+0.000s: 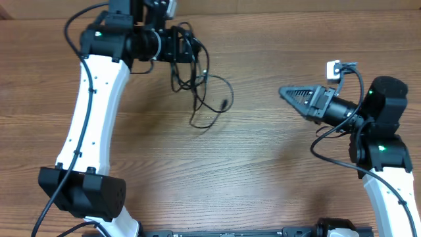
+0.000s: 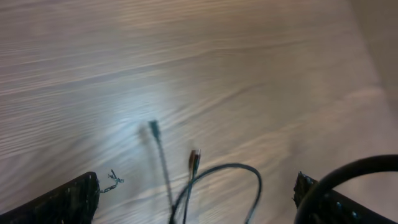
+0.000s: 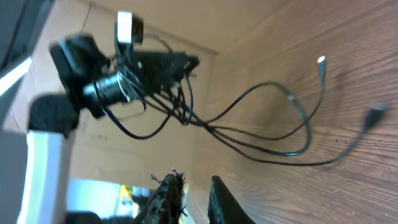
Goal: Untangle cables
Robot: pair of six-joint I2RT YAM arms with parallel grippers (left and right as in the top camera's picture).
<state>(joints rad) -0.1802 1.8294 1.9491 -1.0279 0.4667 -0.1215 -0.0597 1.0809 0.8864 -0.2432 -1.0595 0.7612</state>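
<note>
As I read the feeds, left tool (image 1: 191, 49): fingers spread wide, cords draped over it.
Cables (image 1: 196, 82): tangled, hanging from left tool above counter (image 1: 263, 171).
Right tool (image 1: 284, 91): apart from cables; fingers nearly closed.

The table (image 1: 250, 171) is mid-brown wood with fine darker grain streaks along its length; in the left wrist view it looks paler, with a light sheen. The cables (image 1: 212, 99) are thin and black. One plug (image 3: 321, 60) is silver-white, another (image 3: 375, 114) is dark grey, and a third (image 2: 194, 157) is reddish-brown. The left arm (image 1: 92, 112) has a long white link and black joints, and the left end effector (image 1: 189, 49) is black. The right arm (image 1: 388, 197) is white low down and black higher up, with a small green light (image 1: 380, 149). The right end effector (image 1: 284, 91) is black, and the small block (image 1: 333, 68) on its wrist is white
</note>
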